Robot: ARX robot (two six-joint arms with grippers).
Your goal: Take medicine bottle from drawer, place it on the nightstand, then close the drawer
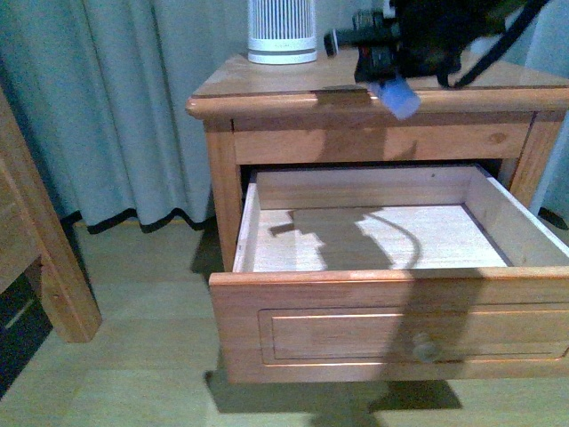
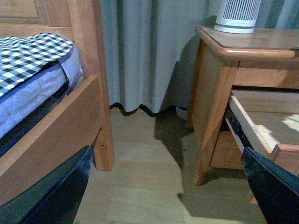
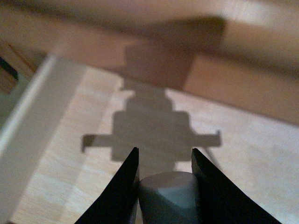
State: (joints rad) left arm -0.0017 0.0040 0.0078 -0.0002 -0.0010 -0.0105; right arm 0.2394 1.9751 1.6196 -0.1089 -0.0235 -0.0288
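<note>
The first step looks done: the drawer (image 1: 391, 334) stands pulled well out and its pale bare-wood floor shows only shadow, while the medicine bottle (image 3: 166, 196) sits clamped between the dark jaws of the right gripper (image 3: 164, 161). In the front view the bottle hangs in front of the rounded front edge of the nightstand (image 1: 222, 160), above the open drawer and not yet over the counter (image 1: 267, 84). So, as I judge it, setting it down and pushing the drawer shut are both left. The left gripper (image 2: 166, 186) takes no part; its jaws are spread wide apart and hold nothing, low over the floor beside the nightstand. The bottle reads as a smooth, plain, pale cylinder with a rounded end, likely hard plastic. The nightstand is honey-brown wood with a glossy top; the drawer front has a recessed panel and a round wooden knob (image 1: 425, 349), and its sides are thin, unvarnished boards. A white ribbed device (image 1: 282, 31) stands at the back of the counter, a pleated grey curtain (image 1: 116, 107) behind. The left wrist view shows a wooden bed frame (image 2: 70, 121) with a checked cloth (image 2: 28, 56)
</note>
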